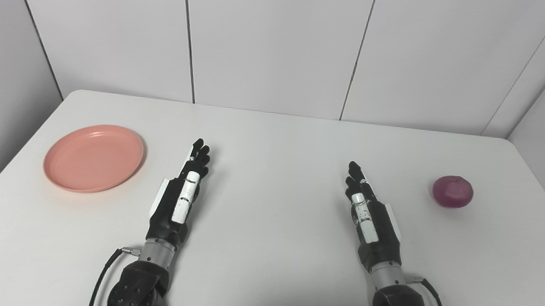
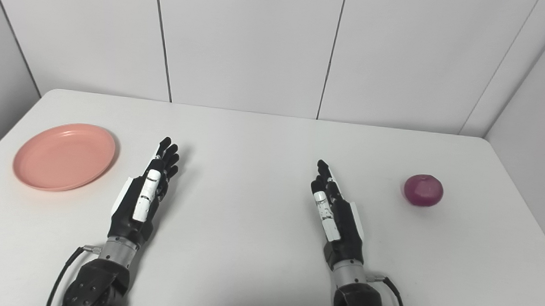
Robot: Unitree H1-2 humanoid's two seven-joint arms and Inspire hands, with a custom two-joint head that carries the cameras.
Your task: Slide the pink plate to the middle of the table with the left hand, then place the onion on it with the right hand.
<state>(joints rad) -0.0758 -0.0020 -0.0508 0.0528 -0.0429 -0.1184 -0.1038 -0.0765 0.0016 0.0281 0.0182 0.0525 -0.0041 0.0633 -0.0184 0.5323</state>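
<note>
A round pink plate point(image 1: 94, 157) lies on the white table at the left side, with nothing on it. A purple-red onion point(image 1: 453, 191) sits on the table at the far right. My left hand point(image 1: 182, 195) rests flat above the table to the right of the plate, fingers stretched forward, open and holding nothing. A gap of bare table separates it from the plate's rim. My right hand point(image 1: 368, 212) lies the same way, open, to the left of the onion and well apart from it.
The white table point(image 1: 278, 139) ends at grey wall panels at the back and sides. Bare tabletop lies between the two hands. Black cables run from both wrists at the bottom edge.
</note>
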